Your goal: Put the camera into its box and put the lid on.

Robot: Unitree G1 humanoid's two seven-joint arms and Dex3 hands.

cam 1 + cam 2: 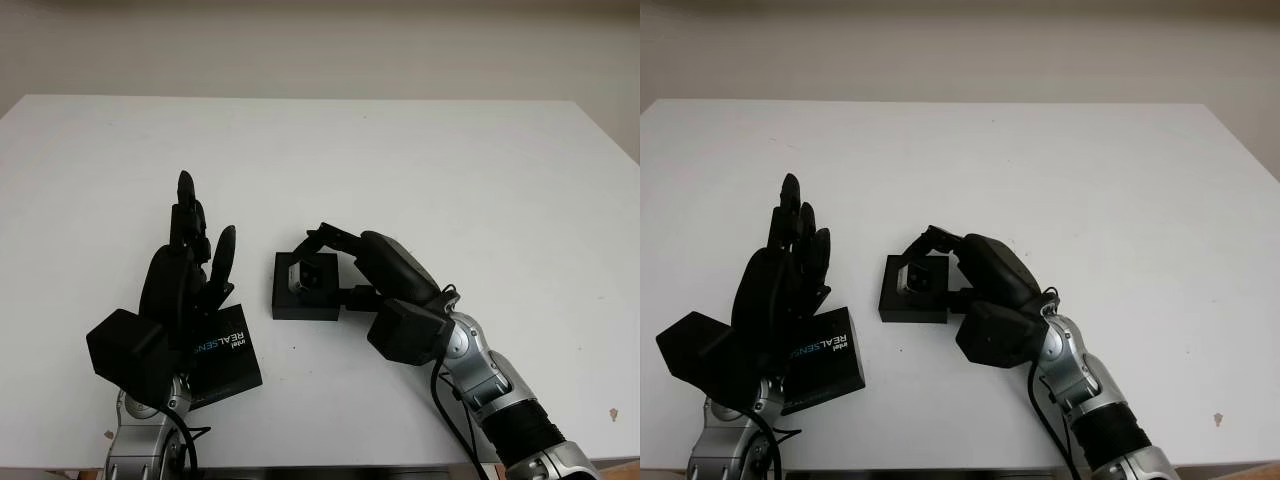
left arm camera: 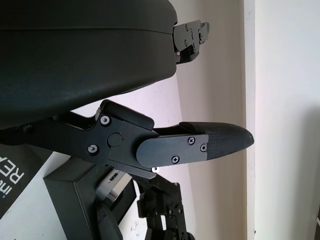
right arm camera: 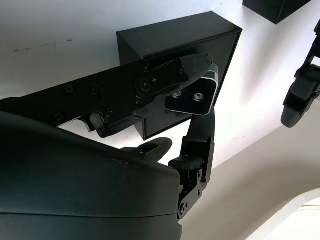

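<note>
Lid [image 1: 225, 355] lies at white table's [image 1: 450, 170] near edge under open left hand [image 1: 190, 275]; right hand [image 1: 365, 265] grips camera [image 1: 305, 279] inside box [image 1: 306, 287]; pale wall [image 1: 320, 45] behind.

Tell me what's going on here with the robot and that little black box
The robot's right hand is at the open black box on the white table, its fingers curled on the small silver camera, which sits in the box. The left hand is open, raised above the black lid, which lies flat on the table to the box's left. The lid isn't on yet.
</note>
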